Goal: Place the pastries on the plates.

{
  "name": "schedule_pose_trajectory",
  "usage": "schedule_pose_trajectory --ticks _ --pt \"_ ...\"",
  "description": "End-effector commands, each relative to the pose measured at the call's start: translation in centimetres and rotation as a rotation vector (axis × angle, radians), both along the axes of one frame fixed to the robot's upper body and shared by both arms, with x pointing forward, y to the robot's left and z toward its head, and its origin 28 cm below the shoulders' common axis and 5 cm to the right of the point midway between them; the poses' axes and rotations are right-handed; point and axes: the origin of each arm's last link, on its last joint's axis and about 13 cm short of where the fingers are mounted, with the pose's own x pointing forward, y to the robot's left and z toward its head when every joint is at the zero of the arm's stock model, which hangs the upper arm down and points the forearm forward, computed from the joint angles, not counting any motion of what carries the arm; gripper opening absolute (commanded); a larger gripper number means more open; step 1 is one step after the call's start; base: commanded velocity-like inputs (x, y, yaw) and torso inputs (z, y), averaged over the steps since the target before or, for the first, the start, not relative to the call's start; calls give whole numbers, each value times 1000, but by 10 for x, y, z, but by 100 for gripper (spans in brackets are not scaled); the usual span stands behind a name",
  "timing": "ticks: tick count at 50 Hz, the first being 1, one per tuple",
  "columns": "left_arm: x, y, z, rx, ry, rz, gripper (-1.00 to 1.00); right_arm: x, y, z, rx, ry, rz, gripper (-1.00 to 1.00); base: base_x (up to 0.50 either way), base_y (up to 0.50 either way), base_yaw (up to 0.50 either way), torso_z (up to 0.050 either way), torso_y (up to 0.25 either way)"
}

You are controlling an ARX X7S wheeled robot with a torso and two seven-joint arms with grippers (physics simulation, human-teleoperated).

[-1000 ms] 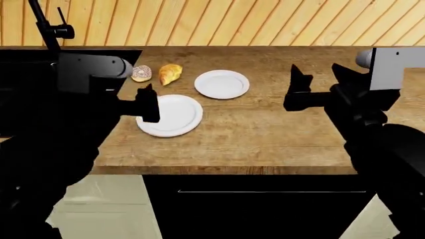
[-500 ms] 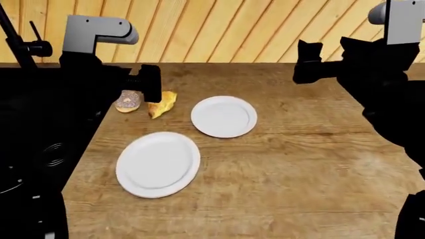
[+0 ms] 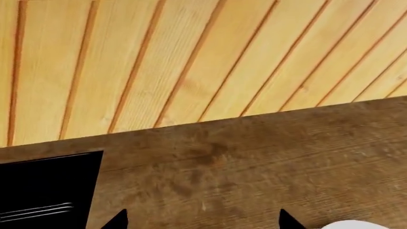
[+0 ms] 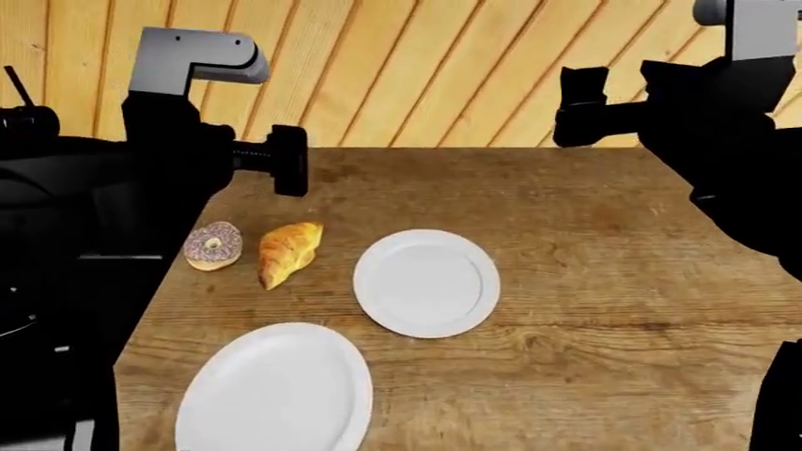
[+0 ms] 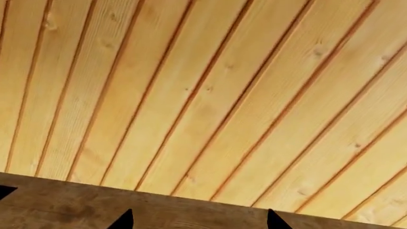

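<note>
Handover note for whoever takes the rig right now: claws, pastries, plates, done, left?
Left claw: open, empty, raised above the counter behind the pastries.
Right claw: open, empty, raised at the far right.
Donut and croissant lie side by side on the wooden counter, on no plate.
Smaller plate and larger plate: both bare.
Done: nothing. Left: both pastries.

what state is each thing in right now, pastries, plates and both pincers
croissant: on the wooden counter, not on a plate, untouched
donut: flat on the counter beside the croissant, not plated
smaller plate: empty, flat on the counter
larger plate: empty, flat, near the counter's front
left pincer: open, empty, raised above the counter
right pincer: open, empty, raised, facing the plank wall
</note>
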Motion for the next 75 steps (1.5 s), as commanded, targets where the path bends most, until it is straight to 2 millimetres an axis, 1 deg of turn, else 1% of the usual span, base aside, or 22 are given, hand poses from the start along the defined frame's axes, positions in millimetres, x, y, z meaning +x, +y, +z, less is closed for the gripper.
schedule_pose_trajectory --ticks 1,5,8,13,14,17,23,26,27,35,45,51,59,63,72,75 --pt "3 -2 -2 -5 18 -30 100 1 -1 -1 6 17 8 100 164 0 0 0 0" --pt "3 -4 -1 -4 28 -43 100 1 -1 0 7 13 5 100 119 0 0 0 0" --pt "6 -8 -4 18 40 -40 100 1 -1 0 8 23 9 100 115 0 0 0 0" --pt "15 -16 -9 36 133 -78 100 1 0 0 16 25 3 100 8 0 0 0 2" --pt "15 -16 -9 36 133 -78 100 1 0 0 16 26 3 100 0 0 0 0 0" --pt "16 -20 -14 38 217 -100 100 1 0 -1 14 34 1 100 0 0 0 0 0" --pt "21 -22 -24 25 293 -104 100 1 -1 -6 21 43 -4 100 0 0 0 0 0" --pt "23 -22 -26 18 305 -98 100 2 -1 -6 22 42 -5 100 0 0 0 0 0" --pt "24 -22 -28 -9 341 -95 100 2 -1 -6 19 43 -5 100 0 0 0 0 0" --pt "25 -20 -37 -12 366 -82 100 3 0 -6 18 48 -4 100 0 0 0 0 0" --pt "26 -14 -43 -25 377 -53 100 5 0 -6 15 51 -1 100 0 0 0 0 0" --pt "27 -13 -53 -34 399 -43 100 8 1 -3 16 44 2 100 0 0 0 0 0" --pt "31 -8 -66 -35 418 -17 100 6 0 -6 20 51 -2 100 0 0 0 0 0" --pt "32 -6 -70 -38 423 -2 100 7 1 -6 19 53 2 100 0 0 0 0 0" --pt "29 -6 -86 -25 473 -8 100 6 1 -6 19 51 5 100 0 0 0 0 0" --pt "27 -7 -89 -21 486 -21 100 6 0 -7 20 49 2 100 0 0 0 0 0"
